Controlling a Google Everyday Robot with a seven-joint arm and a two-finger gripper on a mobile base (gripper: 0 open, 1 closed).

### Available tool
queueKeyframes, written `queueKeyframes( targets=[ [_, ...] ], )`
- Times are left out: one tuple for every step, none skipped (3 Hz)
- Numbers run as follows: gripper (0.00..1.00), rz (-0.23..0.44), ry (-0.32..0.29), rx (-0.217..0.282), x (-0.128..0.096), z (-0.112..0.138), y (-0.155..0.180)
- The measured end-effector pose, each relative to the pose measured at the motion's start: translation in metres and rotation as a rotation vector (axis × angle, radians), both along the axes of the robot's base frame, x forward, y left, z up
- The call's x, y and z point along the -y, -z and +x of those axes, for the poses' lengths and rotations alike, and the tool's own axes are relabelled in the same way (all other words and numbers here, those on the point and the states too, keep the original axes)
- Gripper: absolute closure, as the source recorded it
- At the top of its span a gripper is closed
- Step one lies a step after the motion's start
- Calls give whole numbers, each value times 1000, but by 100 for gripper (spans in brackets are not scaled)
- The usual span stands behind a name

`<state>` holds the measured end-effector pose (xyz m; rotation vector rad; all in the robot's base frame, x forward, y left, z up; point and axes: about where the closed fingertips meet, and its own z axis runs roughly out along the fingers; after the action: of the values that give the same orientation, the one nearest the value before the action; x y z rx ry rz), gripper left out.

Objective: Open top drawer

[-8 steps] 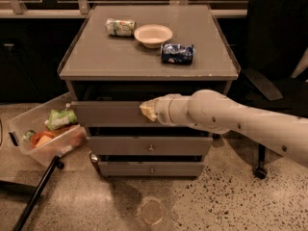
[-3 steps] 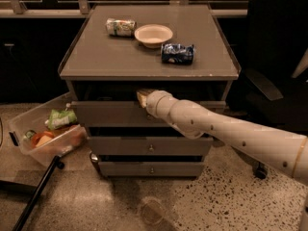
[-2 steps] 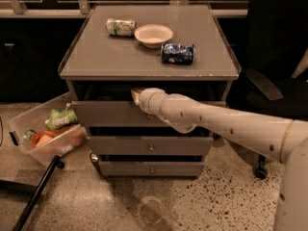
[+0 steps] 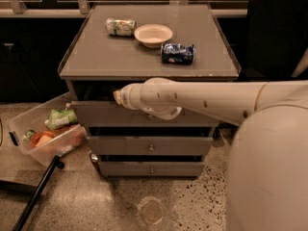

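The top drawer point(image 4: 103, 114) is the wide grey front panel under the cabinet top. It stands a little out from the cabinet, with a dark gap above it. My gripper point(image 4: 117, 96) is at the end of the long white arm that reaches in from the right. It sits at the drawer's upper edge, left of centre, in front of the dark gap. The arm's wrist covers the middle of the panel, but the drawer's knob shows just below it.
The middle drawer point(image 4: 151, 146) and bottom drawer point(image 4: 151, 169) are shut below. On the cabinet top point(image 4: 96, 61) lie a can point(image 4: 120, 26), a white bowl point(image 4: 153, 34) and a blue can point(image 4: 177, 53). A clear bin point(image 4: 21, 129) of snacks stands at the left, a black chair point(image 4: 279, 32) at the right.
My gripper has moved from the middle of the drawer front up and to the left, to the drawer's top edge. The arm now fills more of the right side.
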<state>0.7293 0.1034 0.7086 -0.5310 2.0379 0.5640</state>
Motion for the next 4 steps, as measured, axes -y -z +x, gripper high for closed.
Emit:
queueKeyframes(
  targets=[
    [100, -52, 37, -70, 38, 10, 26],
    [100, -63, 57, -92, 55, 15, 35],
    [100, -63, 57, -93, 54, 15, 33],
    [100, -68, 59, -108, 57, 14, 35]
  ],
)
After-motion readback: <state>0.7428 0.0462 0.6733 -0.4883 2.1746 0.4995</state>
